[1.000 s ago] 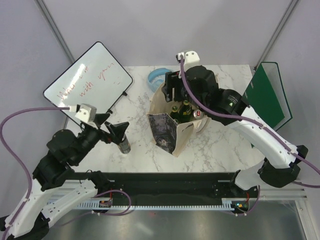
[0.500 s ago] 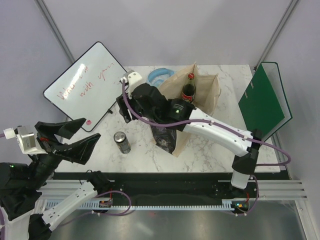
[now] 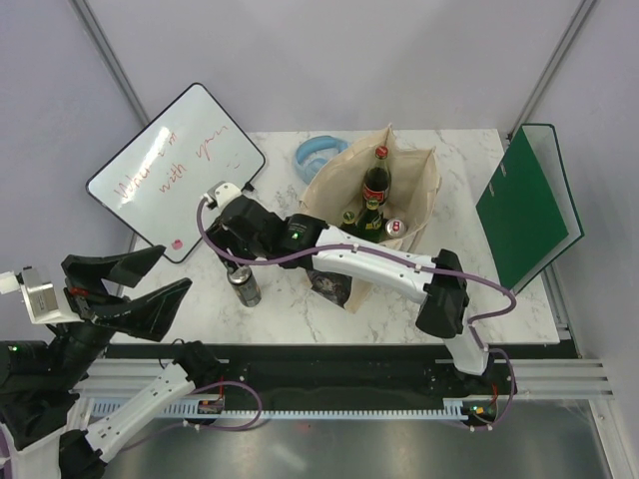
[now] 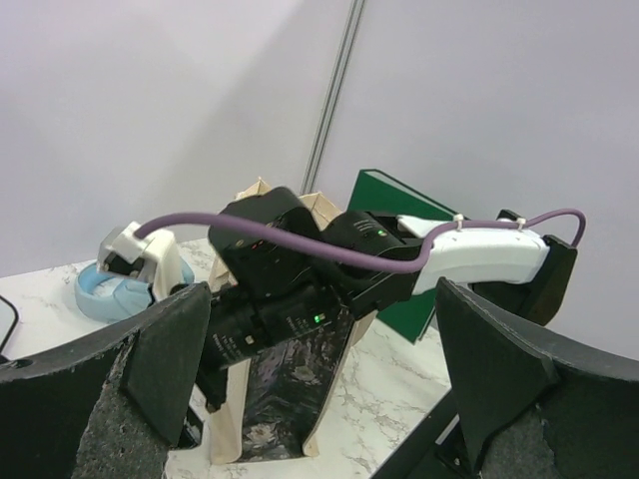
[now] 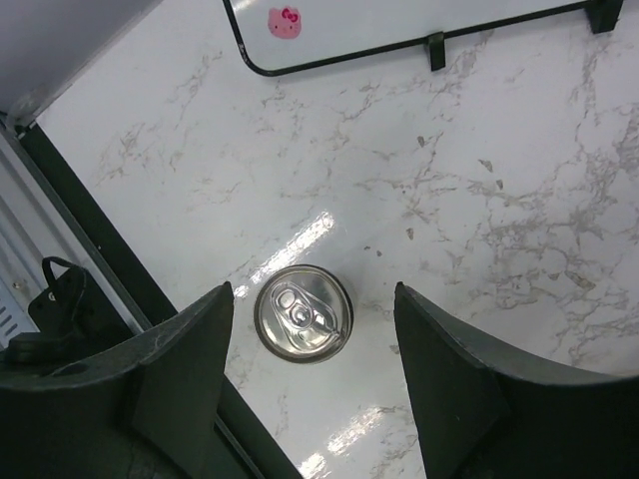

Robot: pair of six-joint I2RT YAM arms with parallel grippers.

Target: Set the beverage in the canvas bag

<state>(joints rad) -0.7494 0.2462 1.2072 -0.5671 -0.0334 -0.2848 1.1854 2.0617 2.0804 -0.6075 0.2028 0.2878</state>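
Marble bench (image 3: 464, 165), overhead: the right claw (image 5: 312, 299), spread wide, hangs over the silver can (image 5: 303, 313) at eight o'clock of the canvas bag (image 3: 419, 190); it should drop straight, then pinch. Only its wrist camera shows the can centred between fingers (image 5: 180, 379). Left claw (image 3: 165, 271), spread, holds nothing.

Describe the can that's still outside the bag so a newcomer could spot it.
On the white marble table, look between the whiteboard with red handwriting and the tall beige canvas bag. The silver pull-tab can stands upright there, directly under the right gripper: the only drink outside the bag.
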